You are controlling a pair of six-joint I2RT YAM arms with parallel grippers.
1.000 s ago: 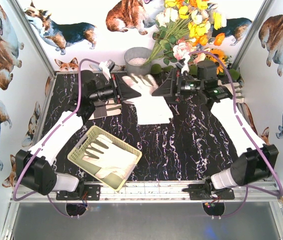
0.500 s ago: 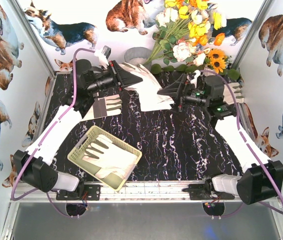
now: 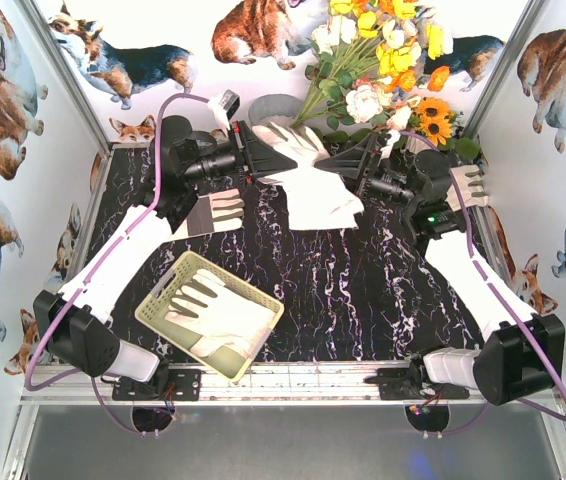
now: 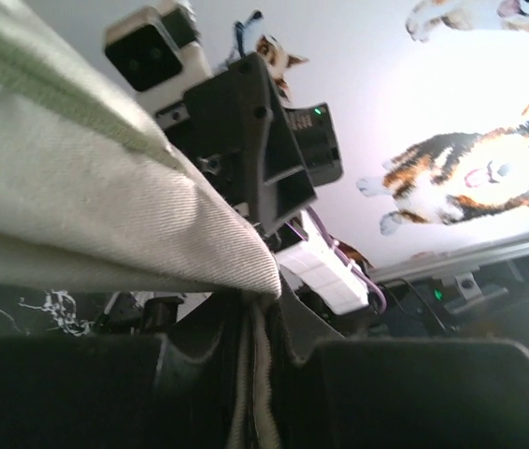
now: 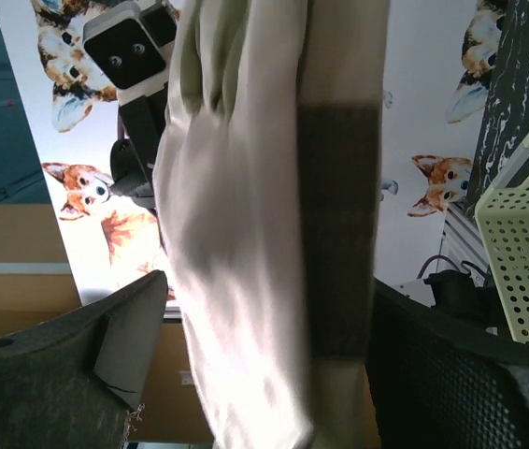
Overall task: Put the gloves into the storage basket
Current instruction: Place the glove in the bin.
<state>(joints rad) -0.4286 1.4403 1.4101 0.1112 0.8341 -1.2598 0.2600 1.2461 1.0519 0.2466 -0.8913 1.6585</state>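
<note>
A white glove [image 3: 308,180] hangs in the air at the back of the table, between my two grippers. My left gripper [image 3: 263,160] is shut on its left edge; in the left wrist view the fabric [image 4: 106,206] is pinched between the jaws [image 4: 257,374]. My right gripper [image 3: 345,165] is closing on its right side; in the right wrist view the glove [image 5: 246,187], with a grey patch, fills the gap between the jaws [image 5: 269,281]. The pale yellow-green storage basket [image 3: 163,295] sits at the front left with gloves [image 3: 218,315] in it.
Another glove [image 3: 213,212] with a grey patch lies on the black marble table under my left arm. One more glove [image 3: 468,185] lies at the right edge by my right arm. A grey metal bucket [image 3: 273,105] and a bunch of flowers [image 3: 383,60] stand at the back wall.
My left gripper has lifted the white glove a little higher. The glove under my left arm has not moved.
</note>
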